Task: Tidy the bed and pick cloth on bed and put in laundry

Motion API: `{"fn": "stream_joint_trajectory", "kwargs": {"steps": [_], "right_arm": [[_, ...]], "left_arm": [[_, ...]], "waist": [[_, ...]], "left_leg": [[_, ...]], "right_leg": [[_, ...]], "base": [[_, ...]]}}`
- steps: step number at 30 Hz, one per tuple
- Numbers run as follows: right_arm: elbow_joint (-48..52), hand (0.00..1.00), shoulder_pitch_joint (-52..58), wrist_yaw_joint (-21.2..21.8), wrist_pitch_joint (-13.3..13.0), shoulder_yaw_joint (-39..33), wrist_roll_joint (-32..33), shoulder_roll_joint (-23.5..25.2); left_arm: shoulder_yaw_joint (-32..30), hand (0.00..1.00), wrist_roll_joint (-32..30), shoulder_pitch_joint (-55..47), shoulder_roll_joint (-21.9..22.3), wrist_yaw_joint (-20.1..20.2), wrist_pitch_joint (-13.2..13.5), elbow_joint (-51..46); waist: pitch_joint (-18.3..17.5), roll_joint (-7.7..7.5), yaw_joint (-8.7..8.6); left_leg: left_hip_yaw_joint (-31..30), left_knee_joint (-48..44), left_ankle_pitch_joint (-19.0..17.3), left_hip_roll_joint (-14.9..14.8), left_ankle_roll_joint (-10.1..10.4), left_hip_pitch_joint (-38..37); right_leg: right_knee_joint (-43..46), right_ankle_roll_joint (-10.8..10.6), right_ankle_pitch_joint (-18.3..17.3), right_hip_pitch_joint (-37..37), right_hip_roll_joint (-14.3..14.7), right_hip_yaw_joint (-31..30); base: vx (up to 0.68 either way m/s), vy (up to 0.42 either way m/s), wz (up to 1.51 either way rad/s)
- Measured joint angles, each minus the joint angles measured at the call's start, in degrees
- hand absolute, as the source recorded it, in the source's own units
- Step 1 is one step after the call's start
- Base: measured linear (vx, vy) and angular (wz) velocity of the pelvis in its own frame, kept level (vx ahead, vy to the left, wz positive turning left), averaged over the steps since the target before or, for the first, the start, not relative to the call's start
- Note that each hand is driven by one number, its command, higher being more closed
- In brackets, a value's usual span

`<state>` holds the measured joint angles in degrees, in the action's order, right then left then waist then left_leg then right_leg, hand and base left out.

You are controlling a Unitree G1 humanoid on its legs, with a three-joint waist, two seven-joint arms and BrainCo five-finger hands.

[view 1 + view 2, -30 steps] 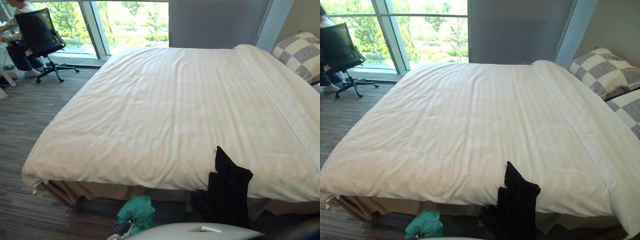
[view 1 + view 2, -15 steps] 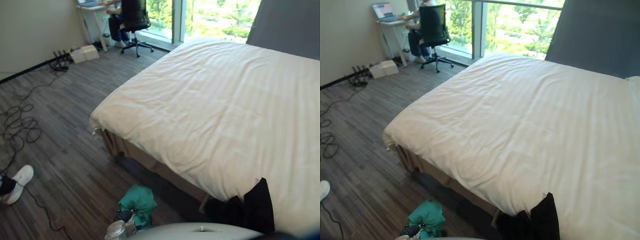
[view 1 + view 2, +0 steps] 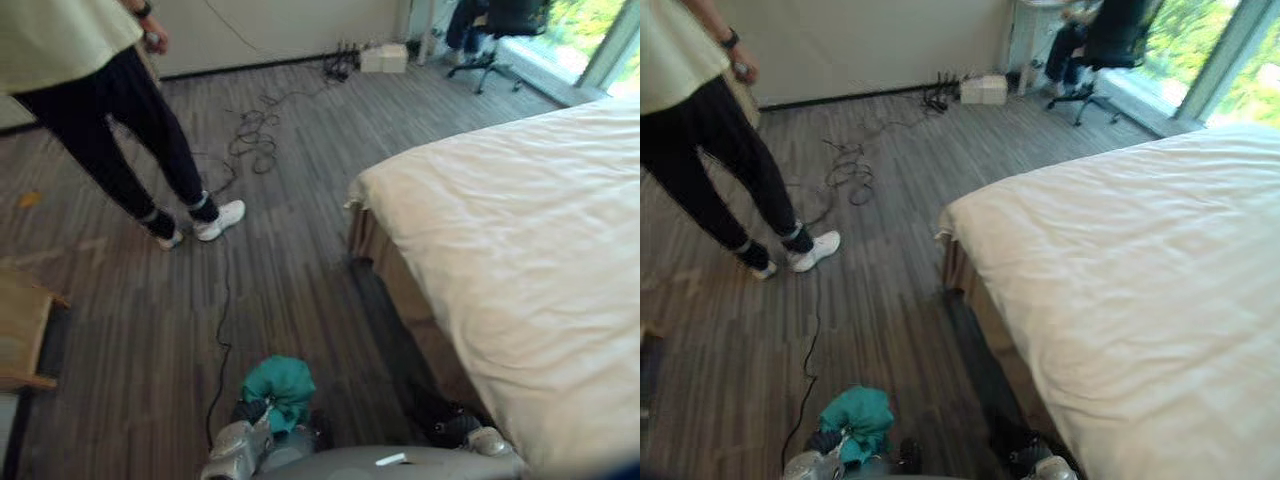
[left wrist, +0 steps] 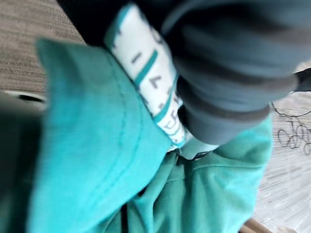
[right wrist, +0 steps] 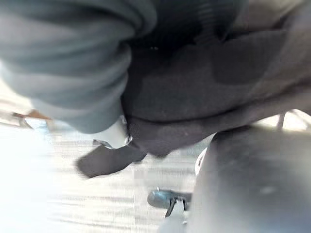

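L hand in green cloth, R hand in black cloth; each hand grips its cloth. Bed corner R, person L, open floor between.

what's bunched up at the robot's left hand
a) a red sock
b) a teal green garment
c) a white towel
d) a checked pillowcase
b: a teal green garment with a white label sits right against the left hand, as the left eye view and the left wrist view both show.
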<state>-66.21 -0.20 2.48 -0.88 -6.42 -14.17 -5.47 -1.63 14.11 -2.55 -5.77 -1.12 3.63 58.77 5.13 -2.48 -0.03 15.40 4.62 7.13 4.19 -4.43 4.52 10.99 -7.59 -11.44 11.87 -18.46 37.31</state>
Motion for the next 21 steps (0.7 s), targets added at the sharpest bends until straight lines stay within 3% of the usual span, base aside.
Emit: {"fn": "stream_joint_trajectory", "kwargs": {"steps": [3,5,6,7,10,13,15,17,21], "right_arm": [[-0.01,1.00,0.13,0.08,0.63,-1.27,4.52,0.37],[0.27,1.00,0.24,0.03,0.64,-2.38,6.76,0.21],[0.68,1.00,0.42,0.02,0.63,-3.01,8.32,0.19],[1.69,1.00,0.59,0.18,0.46,-3.00,9.68,0.43],[1.61,1.00,0.66,0.87,0.19,-2.91,10.75,0.67],[1.43,1.00,0.89,1.71,0.51,-3.06,12.57,0.75],[1.97,1.00,0.33,2.34,0.88,-2.15,13.05,0.77],[2.34,1.00,0.48,2.72,1.78,-0.97,12.87,0.86],[2.30,1.00,0.28,3.47,2.69,0.79,12.76,2.56]], "left_arm": [[1.86,1.00,-0.15,0.65,-0.68,1.24,-2.09,1.17],[3.68,1.00,-0.09,0.24,-0.62,1.22,-3.30,1.38],[3.84,1.00,-0.13,0.70,-0.17,1.27,-3.76,1.37],[3.70,1.00,-0.20,0.99,-0.12,1.25,-4.55,1.39],[3.26,1.00,-0.36,1.12,-0.12,1.37,-4.68,2.43],[0.78,1.00,-0.67,0.84,0.74,1.49,-4.48,3.20],[-1.76,1.00,-0.75,-0.11,1.55,1.35,-4.58,3.28],[-3.61,1.00,-0.16,-0.48,2.38,1.32,-4.50,3.21],[-4.00,1.00,-0.24,-0.71,1.04,2.72,-4.44,3.19]], "waist": [[0.46,0.17,-0.53],[0.66,1.65,-0.90],[0.75,2.69,-1.31],[1.10,3.11,-2.13],[1.23,2.51,-2.38],[0.32,1.59,-2.04],[0.18,2.96,-2.11],[0.18,3.04,-2.05],[0.09,1.13,-1.85]], "left_leg": [[-4.65,1.39,0.72,1.21,-0.08,-1.73],[-7.84,1.40,0.44,0.80,-0.46,-2.84],[-9.83,1.40,0.54,0.26,-0.31,-2.95],[-12.39,1.42,0.56,-0.21,-0.29,-2.73],[-13.19,1.45,0.55,0.09,-0.31,-2.32],[-10.33,1.05,0.29,1.13,0.06,-2.24],[-5.29,1.24,0.20,-0.75,0.64,-3.08],[-3.45,1.42,1.65,-1.30,1.22,-3.73],[-3.15,1.46,0.94,-0.63,0.26,-4.52]], "right_leg": [[2.22,-0.30,1.55,2.65,0.26,0.11],[8.74,1.63,2.77,2.10,0.01,-0.67],[11.68,3.75,1.10,0.59,0.88,-3.97],[11.45,3.31,-2.31,-1.39,5.42,-12.28],[5.58,3.85,-3.94,-3.72,11.21,-22.08],[1.49,5.50,-3.31,-4.50,10.12,-20.59],[0.84,5.10,-2.91,-4.44,10.21,-20.51],[0.23,4.45,-2.60,-3.42,10.47,-20.81],[-2.52,3.22,-1.76,-1.48,10.33,-20.99]], "base": [[0.00,-0.005,0.90],[0.00,-0.015,0.81],[-0.02,-0.043,1.06],[-0.03,-0.059,1.11],[-0.04,-0.102,0.90],[-0.03,-0.078,0.48],[0.05,-0.069,-0.08],[0.05,-0.056,-0.06],[0.09,-0.023,-0.06]]}}
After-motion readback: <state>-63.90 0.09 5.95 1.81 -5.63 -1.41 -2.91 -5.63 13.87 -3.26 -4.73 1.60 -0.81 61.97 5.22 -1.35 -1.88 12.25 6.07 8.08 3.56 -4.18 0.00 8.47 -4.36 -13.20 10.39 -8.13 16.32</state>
